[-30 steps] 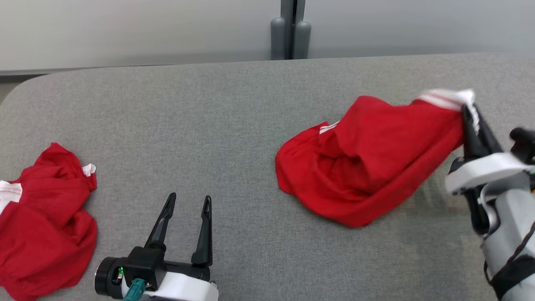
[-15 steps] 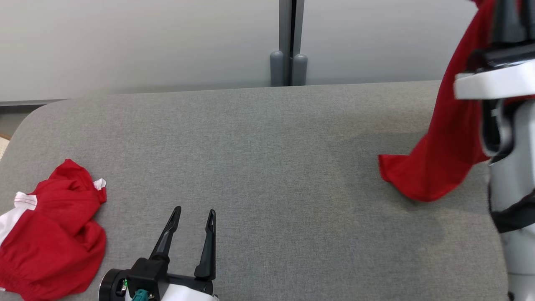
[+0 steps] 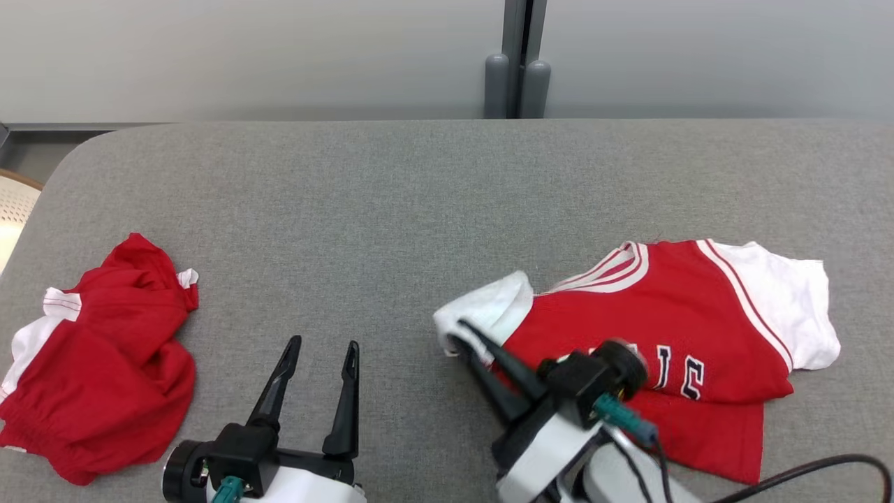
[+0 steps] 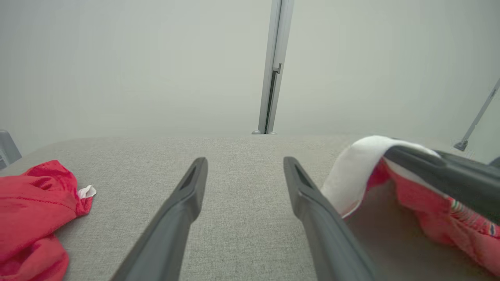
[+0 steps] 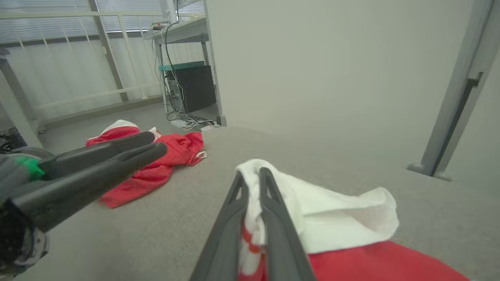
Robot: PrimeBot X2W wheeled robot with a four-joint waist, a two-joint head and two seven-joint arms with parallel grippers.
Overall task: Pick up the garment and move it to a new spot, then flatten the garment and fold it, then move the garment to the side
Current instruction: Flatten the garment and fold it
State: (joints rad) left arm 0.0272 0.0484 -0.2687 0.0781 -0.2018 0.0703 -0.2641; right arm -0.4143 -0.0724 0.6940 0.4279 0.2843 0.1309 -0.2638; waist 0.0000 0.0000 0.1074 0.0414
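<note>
The garment (image 3: pixel 670 307) is a red jersey with white sleeves and dark-edged white letters, lying mostly spread on the grey table (image 3: pixel 391 209) at the right. My right gripper (image 3: pixel 457 334) is shut on its left white sleeve, which is bunched and lifted a little. The right wrist view shows the right gripper (image 5: pixel 252 173) pinching the white cloth of the garment (image 5: pixel 332 210). My left gripper (image 3: pixel 323 342) stands open and empty near the front edge, left of the sleeve. In the left wrist view the left gripper (image 4: pixel 244 162) points at bare table, with the garment (image 4: pixel 359 171) to its right.
A second crumpled red and white garment (image 3: pixel 105 363) lies at the table's left end, apart from both grippers. A grey post (image 3: pixel 517 63) stands behind the far edge. A pale perforated round thing (image 3: pixel 14 209) sits beyond the left corner.
The right gripper swung the garment up high at the right, then brought it down leftward; it now lies spread on the table. The camera shifted. The left gripper stayed put.
</note>
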